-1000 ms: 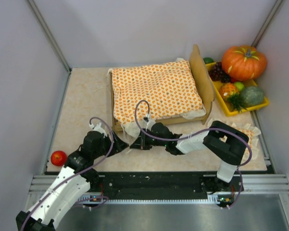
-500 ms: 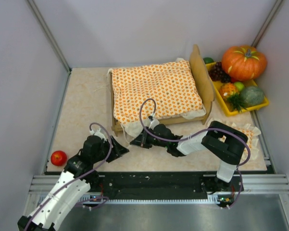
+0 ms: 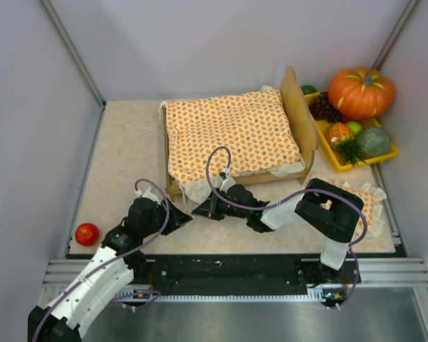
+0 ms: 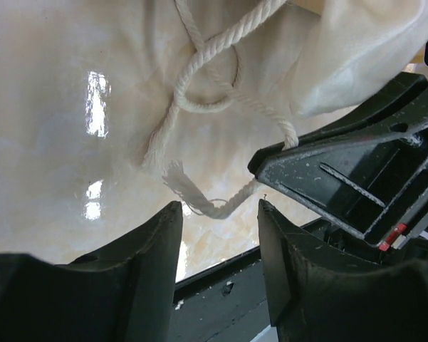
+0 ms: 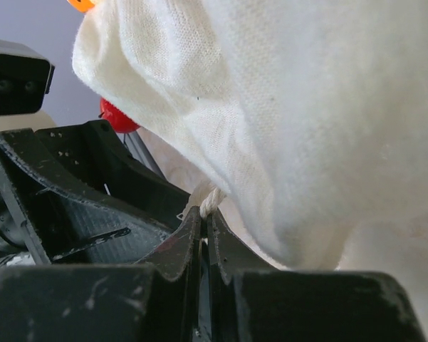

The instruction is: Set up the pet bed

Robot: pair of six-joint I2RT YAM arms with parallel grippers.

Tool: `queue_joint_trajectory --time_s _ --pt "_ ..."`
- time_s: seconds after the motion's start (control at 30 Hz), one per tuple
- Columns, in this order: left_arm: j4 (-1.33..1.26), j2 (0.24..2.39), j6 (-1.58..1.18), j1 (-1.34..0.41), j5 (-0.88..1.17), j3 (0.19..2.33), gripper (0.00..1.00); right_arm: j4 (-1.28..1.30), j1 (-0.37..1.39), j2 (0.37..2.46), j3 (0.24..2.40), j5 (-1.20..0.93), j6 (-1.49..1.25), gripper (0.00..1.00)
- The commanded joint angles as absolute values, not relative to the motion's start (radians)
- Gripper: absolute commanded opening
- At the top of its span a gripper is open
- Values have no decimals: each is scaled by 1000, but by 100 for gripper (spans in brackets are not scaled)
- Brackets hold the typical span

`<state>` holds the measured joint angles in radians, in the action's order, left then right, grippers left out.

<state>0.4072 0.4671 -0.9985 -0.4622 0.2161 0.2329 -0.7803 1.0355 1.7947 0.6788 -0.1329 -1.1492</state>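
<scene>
Left end effector [image 4: 219,221] narrowed near frayed cord [image 4: 198,51].

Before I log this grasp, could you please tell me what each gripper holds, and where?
The right gripper pinches the white cord partway along, short of its frayed end; the left gripper holds nothing.

The pet bed [image 3: 172,187] stands at the worktop's [image 3: 124,153] back, headboard [image 3: 298,114] at its right end, bedspread [image 3: 231,132] on top. Right of the headboard lies a fruit tray [image 3: 340,166], pumpkin [image 3: 361,92] at its far end. Before the bed's near-left corner my left tool [image 3: 179,217] sits left of my right tool [image 3: 203,209], a cord [image 4: 199,60] between.
</scene>
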Motion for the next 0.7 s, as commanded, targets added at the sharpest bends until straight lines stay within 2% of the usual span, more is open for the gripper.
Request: queue_joint_trajectory --time_s 0.0,0.2,0.23,0.3,0.33,0.43,0.5,0.53,0.57,0.63,0.67 --pt "275 506 -1011 -466 202 212 49 -847 1029 1798 686 -150 -1152 0" --pt "259 491 -1023 -466 167 190 34 -848 1029 1799 681 -153 -1152 0" --pt "259 489 -1023 -466 166 187 27 -845 1029 1799 681 -155 -1151 0" --pt "252 492 -1020 -466 152 183 21 -842 1032 1801 680 -163 -1147 0" --pt "250 498 -1017 -466 149 181 15 -838 1034 1799 680 -164 -1146 0" --pt "238 517 -1009 -466 140 181 12 -813 1037 1796 680 -161 -1134 0" --pt "235 526 -1011 -466 149 187 16 -813 1037 1801 678 -158 -1134 0" --pt "232 523 -1011 -466 153 189 23 -813 1037 1801 678 -158 -1135 0" --pt "241 515 -1011 -466 156 190 40 -813 1038 1805 678 -153 -1135 0" --pt "273 482 -1020 -466 155 201 55 -801 1038 1809 687 -140 -1134 0" --pt "302 465 -1022 -466 156 201 60 -799 1037 1813 692 -138 -1132 0"
